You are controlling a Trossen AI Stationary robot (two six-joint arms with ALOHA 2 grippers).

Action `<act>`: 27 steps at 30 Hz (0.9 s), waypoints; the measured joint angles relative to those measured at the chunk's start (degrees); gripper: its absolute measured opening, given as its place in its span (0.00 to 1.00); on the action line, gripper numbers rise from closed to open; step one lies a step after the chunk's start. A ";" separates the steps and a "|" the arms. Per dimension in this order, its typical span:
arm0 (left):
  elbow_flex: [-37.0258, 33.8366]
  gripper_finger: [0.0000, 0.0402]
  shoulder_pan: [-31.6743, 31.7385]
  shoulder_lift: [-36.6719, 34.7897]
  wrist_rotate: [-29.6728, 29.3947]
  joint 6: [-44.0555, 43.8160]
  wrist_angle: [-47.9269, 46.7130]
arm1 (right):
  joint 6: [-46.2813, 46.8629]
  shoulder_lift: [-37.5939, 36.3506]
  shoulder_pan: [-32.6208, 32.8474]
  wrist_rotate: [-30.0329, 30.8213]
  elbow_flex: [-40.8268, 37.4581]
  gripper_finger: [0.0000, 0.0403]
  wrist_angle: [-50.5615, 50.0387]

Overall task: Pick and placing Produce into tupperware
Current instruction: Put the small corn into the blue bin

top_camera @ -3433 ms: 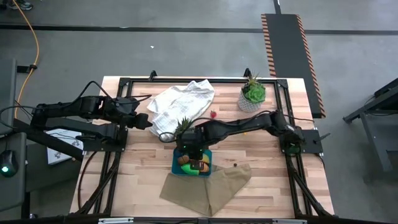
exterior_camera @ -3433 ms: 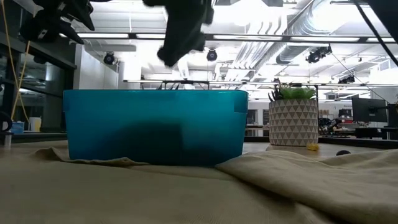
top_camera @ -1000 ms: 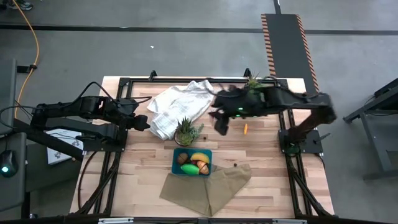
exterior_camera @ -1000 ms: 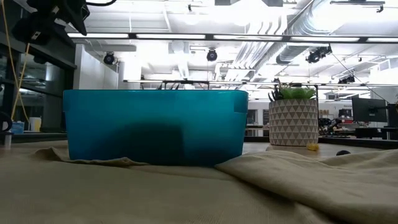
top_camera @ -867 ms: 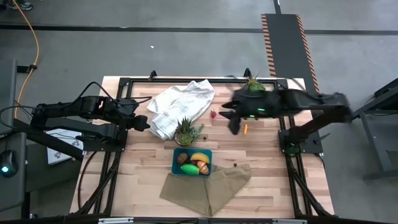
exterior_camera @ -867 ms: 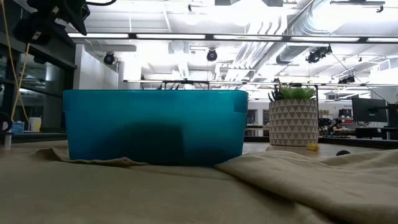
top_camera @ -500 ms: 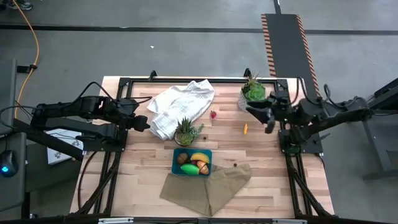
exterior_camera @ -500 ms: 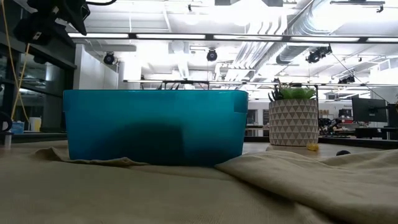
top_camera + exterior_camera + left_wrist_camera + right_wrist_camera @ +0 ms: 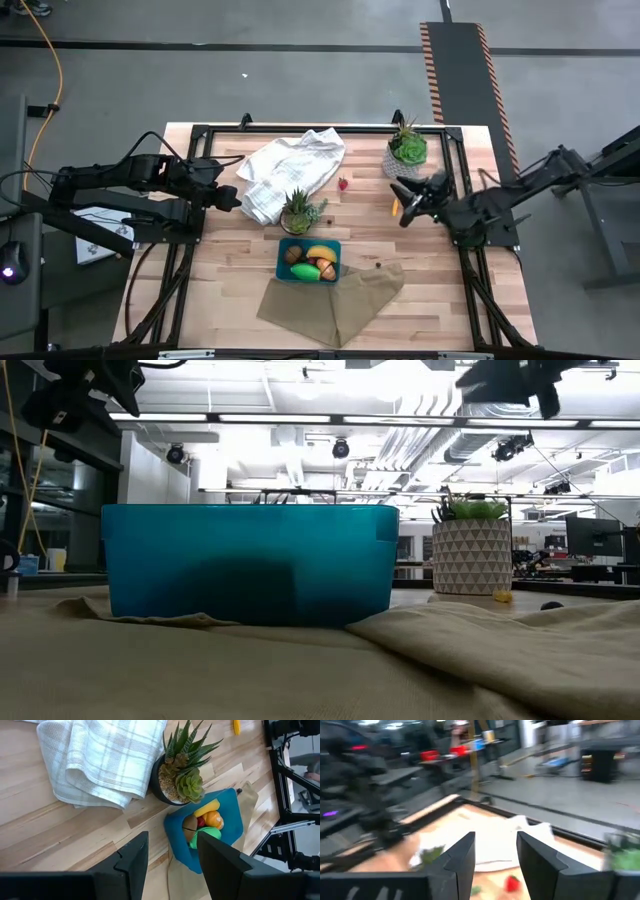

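Covering the table's (image 9: 240,265) near edge, a tan cloth (image 9: 335,300) lies beside the tupperware (image 9: 284,270), which holds banana (image 9: 320,252), kiwi (image 9: 294,255) and green pepper (image 9: 308,270). Right gripper (image 9: 403,207), fingers parted and empty, hangs just beside an orange piece (image 9: 394,207); a red berry (image 9: 343,184) lies farther back. Left gripper (image 9: 236,199) waits, parted, by the white towel (image 9: 290,165).

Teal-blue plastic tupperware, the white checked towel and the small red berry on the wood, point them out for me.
teal-blue plastic tupperware (image 9: 250,565): low view, middle of its front wall.
white checked towel (image 9: 290,165): high view, centre of the crumpled cloth.
small red berry (image 9: 343,184): high view, its middle.
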 joint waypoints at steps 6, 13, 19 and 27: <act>0.00 0.39 0.01 0.08 -1.13 -0.02 0.01 | 18.13 7.53 1.65 3.77 -0.33 0.33 -10.48; 0.00 0.39 0.02 0.08 -2.66 -0.04 0.02 | 51.11 17.08 9.38 7.96 -0.38 0.33 -28.49; 0.00 0.39 0.00 0.08 -2.66 -0.04 0.02 | 57.72 19.93 15.47 5.55 -0.38 0.33 -27.63; 0.00 0.39 0.02 0.08 -3.32 -0.06 0.02 | 64.25 23.16 19.55 3.13 -0.12 0.33 -28.33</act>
